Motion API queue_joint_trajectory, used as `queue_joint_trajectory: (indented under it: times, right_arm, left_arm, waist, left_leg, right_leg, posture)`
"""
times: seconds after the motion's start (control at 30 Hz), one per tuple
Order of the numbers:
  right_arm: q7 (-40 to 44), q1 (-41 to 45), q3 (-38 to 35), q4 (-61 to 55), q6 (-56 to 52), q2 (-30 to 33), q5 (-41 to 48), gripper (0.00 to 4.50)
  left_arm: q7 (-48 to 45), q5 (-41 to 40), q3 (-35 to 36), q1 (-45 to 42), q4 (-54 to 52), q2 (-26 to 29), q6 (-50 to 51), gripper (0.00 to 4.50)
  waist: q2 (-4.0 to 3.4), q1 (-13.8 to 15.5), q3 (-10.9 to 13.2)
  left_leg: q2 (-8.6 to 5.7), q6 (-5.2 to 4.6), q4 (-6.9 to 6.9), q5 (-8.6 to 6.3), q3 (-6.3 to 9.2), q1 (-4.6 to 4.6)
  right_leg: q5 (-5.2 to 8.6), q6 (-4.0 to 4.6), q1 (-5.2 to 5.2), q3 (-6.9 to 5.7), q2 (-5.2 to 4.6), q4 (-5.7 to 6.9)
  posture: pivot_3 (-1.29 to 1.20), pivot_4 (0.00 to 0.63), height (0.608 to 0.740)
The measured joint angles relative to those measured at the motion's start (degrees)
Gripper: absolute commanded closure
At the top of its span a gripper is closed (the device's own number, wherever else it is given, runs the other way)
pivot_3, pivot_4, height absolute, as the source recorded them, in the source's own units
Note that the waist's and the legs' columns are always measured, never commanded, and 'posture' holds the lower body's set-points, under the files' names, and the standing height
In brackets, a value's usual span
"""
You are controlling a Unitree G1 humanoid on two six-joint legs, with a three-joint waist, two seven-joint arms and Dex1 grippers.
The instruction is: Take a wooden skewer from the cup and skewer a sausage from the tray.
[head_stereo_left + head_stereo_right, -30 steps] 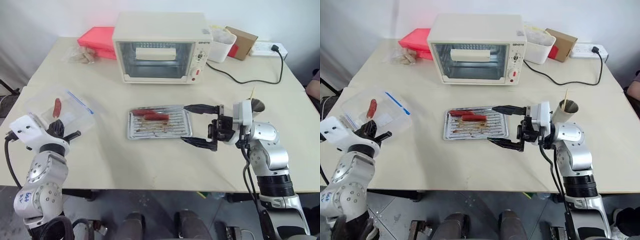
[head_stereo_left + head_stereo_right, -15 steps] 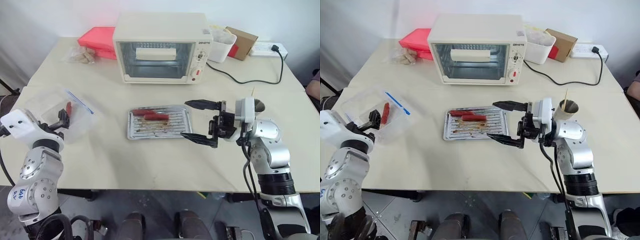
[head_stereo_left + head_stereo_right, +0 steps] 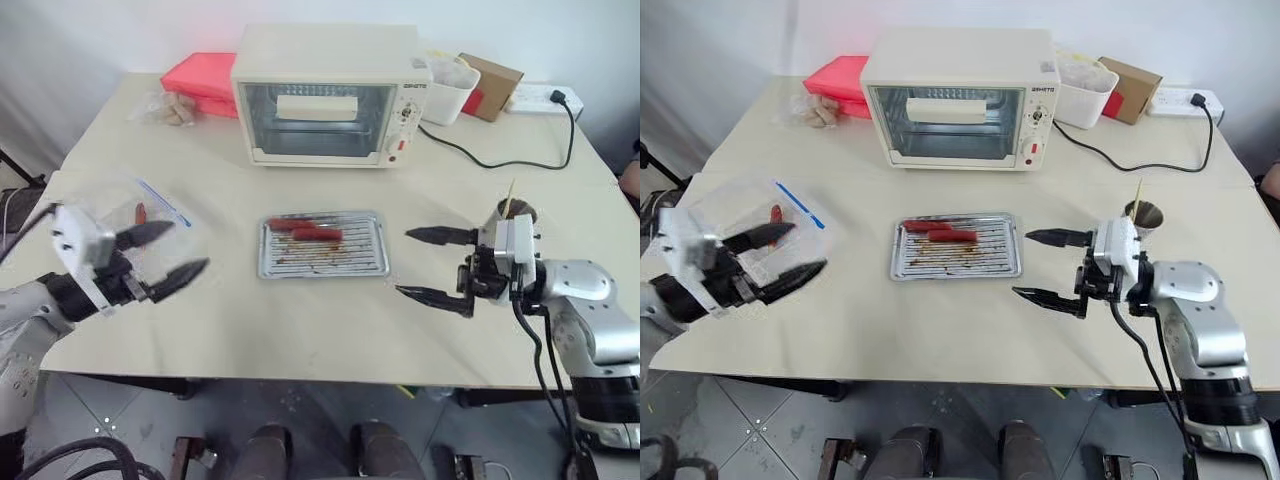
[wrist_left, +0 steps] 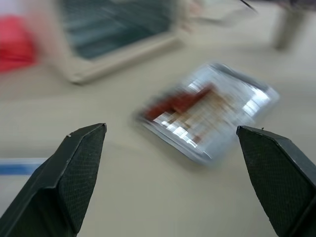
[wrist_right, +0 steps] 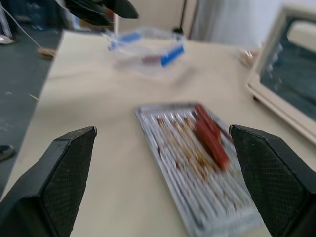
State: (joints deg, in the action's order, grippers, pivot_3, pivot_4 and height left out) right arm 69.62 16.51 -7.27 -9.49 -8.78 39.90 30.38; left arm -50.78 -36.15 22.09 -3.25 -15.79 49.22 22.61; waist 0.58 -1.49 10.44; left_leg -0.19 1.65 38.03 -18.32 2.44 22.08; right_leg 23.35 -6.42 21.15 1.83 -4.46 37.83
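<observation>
Your skewer (image 3: 1136, 194) stands in the cup (image 3: 1143, 215), upright with a slight lean, its long axis running up out of the rim and its top end well clear above it. The cup sits on the table (image 3: 970, 320) near the right edge, just behind your right gripper (image 3: 1049, 266) as the head views show it, close beside that arm's wrist. The right gripper is spread wide and empty, pointing level toward the tray (image 3: 956, 246), so its fingers face away from the cup. That is the relation to mind: the stick lies behind and outward of the right fingertips, not ahead of them.

Your left gripper (image 3: 166, 254) is also gaping and empty, low at the left side of the table beside the box (image 3: 760, 225), well apart from the cup with the tray between. The right arm is plainly the nearer one.

On the tray, two sausages (image 3: 304, 229) lie side by side near the far rim, long axes running across the tray; another sausage (image 3: 775, 213) is in the box.

No skewer is taken yet. To my eye, you will want to swing the right wrist round toward the cup and close on the stick's upper part from the side, since it is thin and could tip the cup if nudged
</observation>
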Motion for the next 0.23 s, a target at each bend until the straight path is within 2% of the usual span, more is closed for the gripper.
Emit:
queue_joint_trajectory:
  times: [0.13,0.23]
  right_arm:
    - [-1.0,-7.2,-0.8,-4.2,1.3,1.8,-1.9,0.00]
    - [-2.9,-10.5,-1.0,-5.0,2.7,2.2,-4.0,0.00]
  left_arm:
    - [-7.9,8.0,-7.8,-1.9,8.0,0.0,-10.9,0.01]
    - [-10.1,10.8,-10.1,-3.0,12.8,-2.2,-16.3,0.01]
  waist:
    - [0.01,0.0,0.0]
    - [0.01,-0.3,0.0]
  left_leg:
    - [0.00,-0.03,-0.10,-0.02,0.00,0.06]
    - [-0.01,-0.07,-0.05,-0.04,-0.13,0.10]
  right_leg:
    - [-0.01,-0.01,0.05,-0.07,0.02,-0.07]
    - [-0.03,-0.06,0.13,-0.01,0.02,-0.02]
  posture:
    - [0.00,0.150,0.740]
    - [0.00,0.150,0.740]
